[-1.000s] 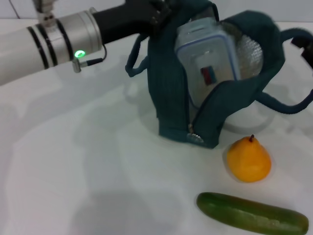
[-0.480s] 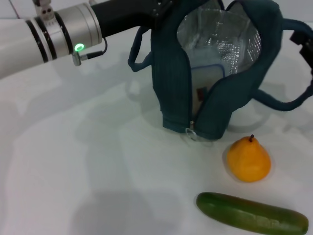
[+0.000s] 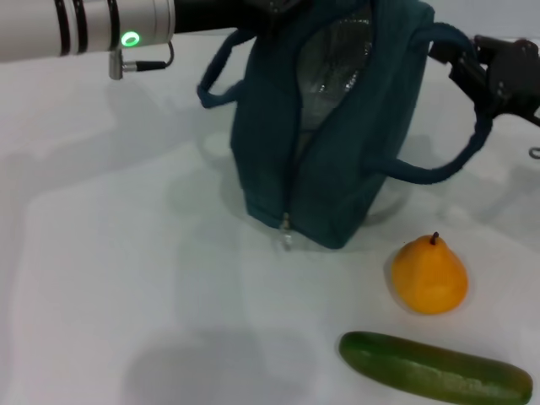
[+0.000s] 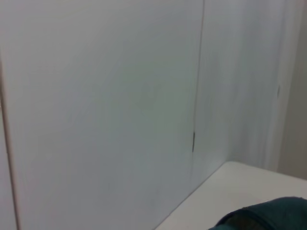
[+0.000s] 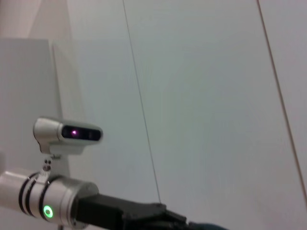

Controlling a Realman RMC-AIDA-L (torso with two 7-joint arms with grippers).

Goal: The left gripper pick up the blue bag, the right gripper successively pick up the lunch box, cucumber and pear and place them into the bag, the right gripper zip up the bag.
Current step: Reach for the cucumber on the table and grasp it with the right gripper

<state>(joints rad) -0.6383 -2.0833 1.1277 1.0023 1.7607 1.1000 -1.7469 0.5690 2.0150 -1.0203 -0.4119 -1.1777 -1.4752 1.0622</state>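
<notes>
- Left tool (image 3: 274,7) is reaching in from the upper left of the head view to the top edge of the blue bag (image 3: 337,143). Its fingers are cut off by the frame edge, so I cannot tell whether it is clenched or released. The green light on its wrist is glowing.
- The blue bag is standing upright on the white surface (image 3: 126,278), mouth partly open, silver lining showing inside. The zipper pull is hanging at the bag's lower front edge.
- Lunch box: not visible in any view.
- Right tool (image 3: 498,72) is sitting at the upper right of the head view, at the bag's right loop handle (image 3: 456,143). The handle is running up to it; whether the fingers are grasping the handle cannot be told.
- The pear (image 3: 429,274) is resting on the surface, just in front and to the right of the bag, apart from it.
- The cucumber (image 3: 434,367) is lying near the front edge, near the pear, not touching it.
</notes>
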